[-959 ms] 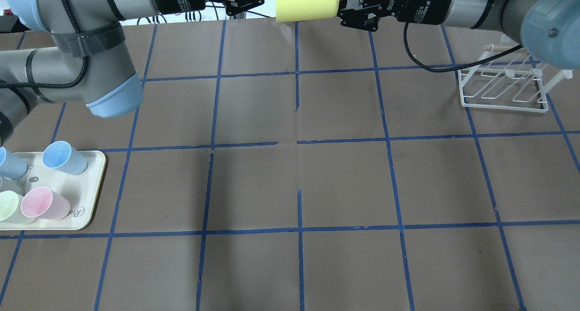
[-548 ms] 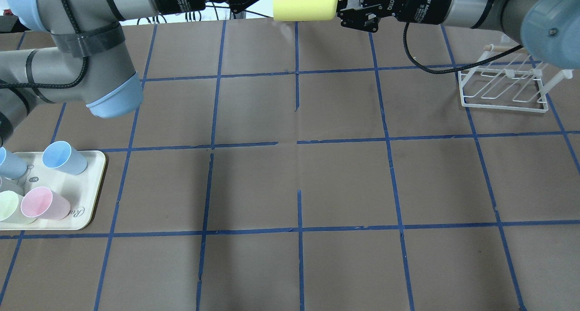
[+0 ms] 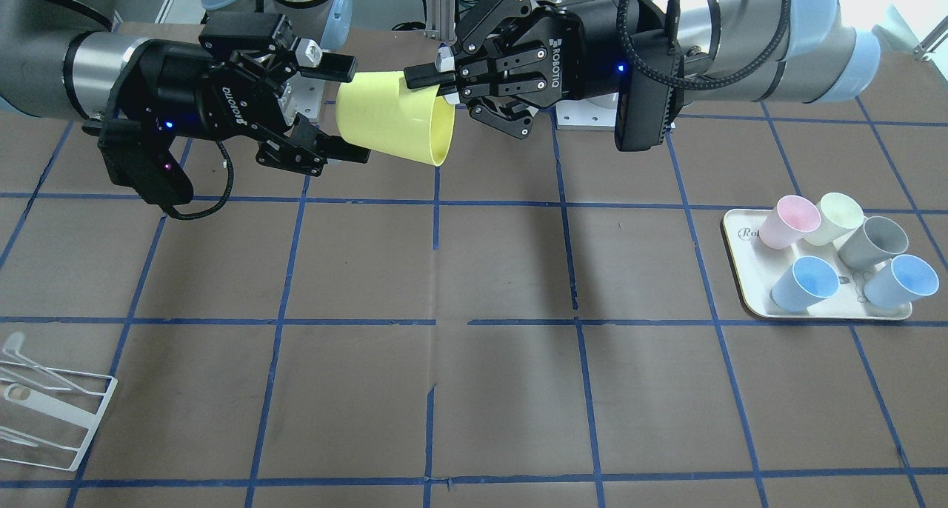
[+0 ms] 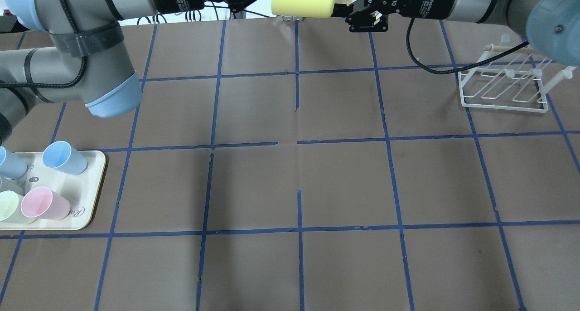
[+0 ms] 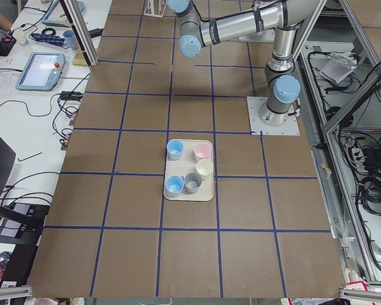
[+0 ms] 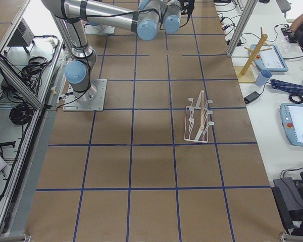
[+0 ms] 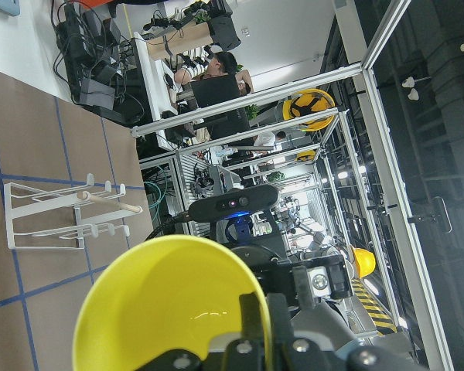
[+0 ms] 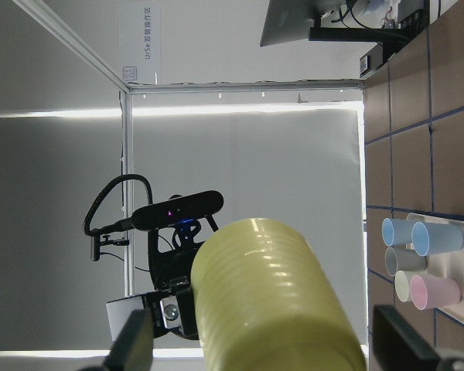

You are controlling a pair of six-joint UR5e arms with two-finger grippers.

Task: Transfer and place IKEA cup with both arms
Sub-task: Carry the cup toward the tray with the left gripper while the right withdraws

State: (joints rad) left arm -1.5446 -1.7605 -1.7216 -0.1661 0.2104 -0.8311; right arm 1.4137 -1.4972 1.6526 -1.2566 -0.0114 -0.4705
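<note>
The bright yellow IKEA cup [image 3: 385, 119] hangs on its side high above the table's far middle, between the two arms. It also shows in the overhead view [image 4: 303, 0]. My left gripper [image 3: 438, 77] is shut on the cup's rim, with one finger inside the mouth; the left wrist view looks into the open cup [image 7: 162, 301]. My right gripper [image 3: 361, 109] is open, its fingers straddling the cup's base end. In the right wrist view the cup [image 8: 271, 301] sits between the fingers with a gap on each side.
A cream tray [image 4: 97, 184] at the left front holds pink [image 3: 791, 219], pale cream [image 3: 833, 215], grey [image 3: 874, 241] and two light-blue cups. A white wire rack [image 4: 503, 86] stands at the right rear. Brown table with blue tape grid [image 4: 299, 166].
My left gripper has closed on the cup's rim. My right gripper has opened wider beside the cup's base.
</note>
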